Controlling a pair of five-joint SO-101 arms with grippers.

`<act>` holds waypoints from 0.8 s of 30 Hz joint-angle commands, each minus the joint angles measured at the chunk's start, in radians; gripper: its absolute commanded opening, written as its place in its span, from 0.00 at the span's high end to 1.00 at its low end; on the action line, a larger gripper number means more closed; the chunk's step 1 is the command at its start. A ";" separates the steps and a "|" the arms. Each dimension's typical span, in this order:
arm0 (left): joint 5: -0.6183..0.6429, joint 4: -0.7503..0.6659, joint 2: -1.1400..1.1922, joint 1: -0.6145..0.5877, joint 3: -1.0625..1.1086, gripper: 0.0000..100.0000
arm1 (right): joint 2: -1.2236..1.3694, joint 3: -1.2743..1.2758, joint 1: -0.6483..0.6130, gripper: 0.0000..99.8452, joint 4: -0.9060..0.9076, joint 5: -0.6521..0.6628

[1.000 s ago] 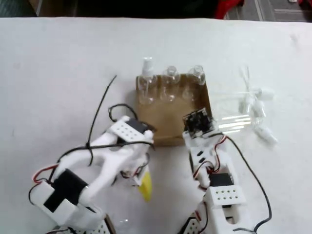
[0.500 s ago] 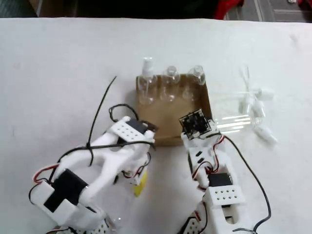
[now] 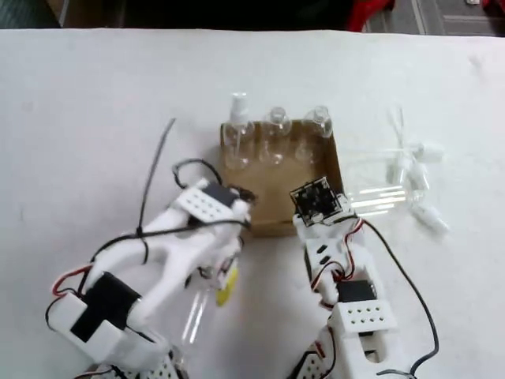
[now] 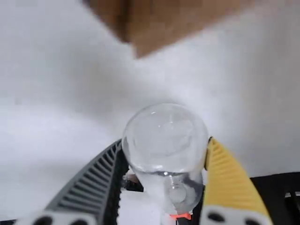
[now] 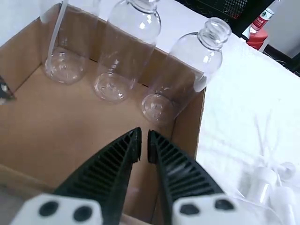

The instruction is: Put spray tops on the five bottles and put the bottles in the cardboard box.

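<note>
Under halfway, at a guess. Can count three bottles (image 3: 274,140) upright in the box (image 3: 272,197), just one capped with a spray top (image 3: 237,103). Left to cap and box: the rest, using loose tops (image 3: 414,178) lying right of the box.

From the left wrist: left gripper (image 4: 164,147) clamped around a fourth bottle (image 4: 165,133) near the box corner, faint from above. From the right wrist: right gripper (image 5: 144,140) nearly closed, empty, over the box floor. From above only: possibly a fifth bottle (image 3: 371,199) lying beside the box.

The table (image 3: 79,87) has a white cover on it, a bit rumpled, and the light's pretty even all over. Past the far edge it just goes dark, apart from a patch of grey floor (image 3: 450,16) with pale lines in one corner and a red shape (image 3: 371,11) beside it. The right wrist view catches some black mesh (image 5: 220,7) and a red container (image 5: 258,29) beyond the table.
</note>
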 commanded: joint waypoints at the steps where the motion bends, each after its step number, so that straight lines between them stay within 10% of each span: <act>1: -0.014 0.118 -0.012 -0.120 -0.167 0.84 | 0.002 -0.009 -0.008 0.98 -0.021 0.012; 10: -0.081 0.127 -0.005 -0.446 -0.466 0.84 | 0.002 -0.009 -0.008 0.98 -0.021 0.012; 24: -0.006 -0.535 0.108 -0.579 -0.362 0.84 | 0.002 -0.009 -0.008 0.98 -0.021 0.014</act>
